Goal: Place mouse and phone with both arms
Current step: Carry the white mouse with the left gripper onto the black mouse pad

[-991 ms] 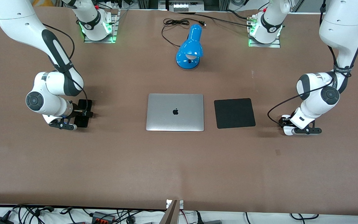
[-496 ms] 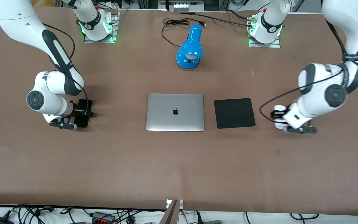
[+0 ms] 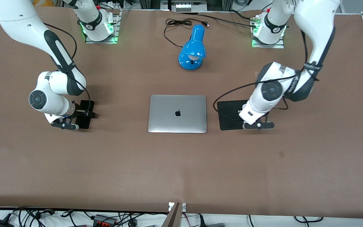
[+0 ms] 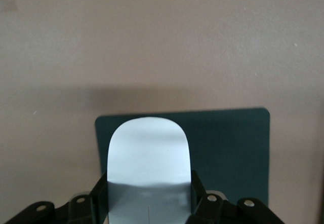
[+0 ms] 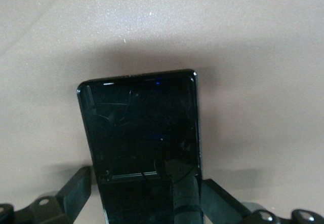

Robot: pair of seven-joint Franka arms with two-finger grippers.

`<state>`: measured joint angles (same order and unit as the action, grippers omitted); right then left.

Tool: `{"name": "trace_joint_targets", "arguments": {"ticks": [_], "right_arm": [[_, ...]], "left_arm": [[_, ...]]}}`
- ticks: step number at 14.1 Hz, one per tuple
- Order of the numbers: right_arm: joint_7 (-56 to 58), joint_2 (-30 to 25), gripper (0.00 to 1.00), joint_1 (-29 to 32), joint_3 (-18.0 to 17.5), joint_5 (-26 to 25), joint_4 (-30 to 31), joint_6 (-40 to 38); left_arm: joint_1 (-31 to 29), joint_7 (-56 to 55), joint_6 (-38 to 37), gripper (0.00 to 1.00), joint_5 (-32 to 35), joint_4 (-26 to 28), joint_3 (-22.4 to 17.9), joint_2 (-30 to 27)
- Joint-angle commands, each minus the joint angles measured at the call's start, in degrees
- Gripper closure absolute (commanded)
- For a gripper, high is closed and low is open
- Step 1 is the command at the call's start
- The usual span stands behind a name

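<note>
Left end effector (image 4: 147, 211) clamps the mouse (image 4: 149, 173) over the black pad (image 4: 228, 153). Right end effector (image 5: 147, 203) is open around the phone (image 5: 144, 143) on bare worktop (image 5: 253, 57).

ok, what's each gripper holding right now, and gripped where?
Left gripper holds the mouse by its two long sides, over the black pad. Right gripper isn't holding anything yet; it is open around the phone's long edges, near one end.

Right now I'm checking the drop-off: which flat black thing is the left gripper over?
The square black pad beside the laptop. The left gripper carries the mouse over it; the phone is between the right gripper's open fingers.
</note>
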<state>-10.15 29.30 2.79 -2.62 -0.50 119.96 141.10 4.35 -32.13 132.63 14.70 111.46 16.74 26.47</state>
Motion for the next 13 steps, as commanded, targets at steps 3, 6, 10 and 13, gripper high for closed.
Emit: {"name": "trace_joint_targets", "arguments": {"ticks": [3, 6, 10, 13], "right_arm": [[0.21, -0.73, 0.0, 0.28, 0.68, -0.03, 2.38, 1.54], [1.8, -0.56, 0.0, 0.72, 1.04, -0.03, 2.82, 2.25], [-0.47, -0.99, 0.75, -0.85, 0.95, 0.06, 2.3, 2.07], [-5.3, -0.47, 0.8, -5.23, 0.34, 0.5, -1.2, 0.59]], "left_arm": [[-0.66, -5.03, 11.41, 0.6, 2.62, 6.31, 0.22, 1.3], [1.01, -6.45, 12.04, 0.6, 3.05, 6.4, 0.22, 3.06], [1.01, -6.63, 12.04, 0.6, 3.06, 7.89, 0.22, 2.89], [1.1, -6.63, 12.04, 0.56, 3.06, 8.25, 0.22, 3.06]]}}
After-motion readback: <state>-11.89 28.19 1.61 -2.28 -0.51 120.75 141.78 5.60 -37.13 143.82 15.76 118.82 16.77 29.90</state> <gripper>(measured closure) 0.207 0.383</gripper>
